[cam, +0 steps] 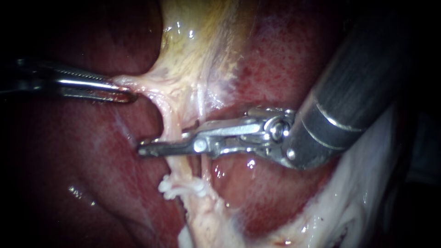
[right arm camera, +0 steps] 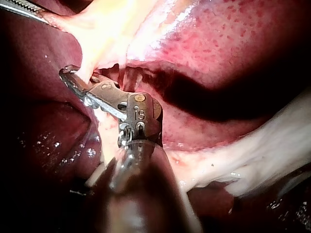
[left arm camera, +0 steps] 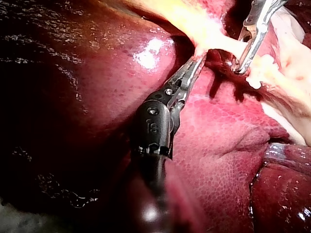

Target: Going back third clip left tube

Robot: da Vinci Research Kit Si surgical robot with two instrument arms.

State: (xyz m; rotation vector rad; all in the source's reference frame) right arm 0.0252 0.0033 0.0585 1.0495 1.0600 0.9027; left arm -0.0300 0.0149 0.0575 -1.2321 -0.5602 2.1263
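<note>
The right instrument reaches in from the upper right, and its claw is open by a narrow gap. The two halves straddle the left tube, which runs through the gap without being clamped. In the right wrist view one half hooks over the far side of this tube and the toothed half lies on the near side. The metal hides that stretch of tube, so I cannot tell whether a clip sits there. The claw's hinge lies to the right of the left tube, and the claw's metal crosses over a thinner tube that runs beside it. Just below the claw, the left tube runs on down past a white lump. Above the claw, the left tube widens into pale yellow tissue that fans upward. To the left of the tube and a little higher, the left instrument comes in level. Its claw is clamped on a drawn-out corner of that pale yellow tissue, pulling it taut away from the tube. Dark red liver lies behind the tube on both sides, wet and glinting. Well to the right of the tube and lower down, a white sheet of tissue slants beneath the right instrument's thick shaft.
</note>
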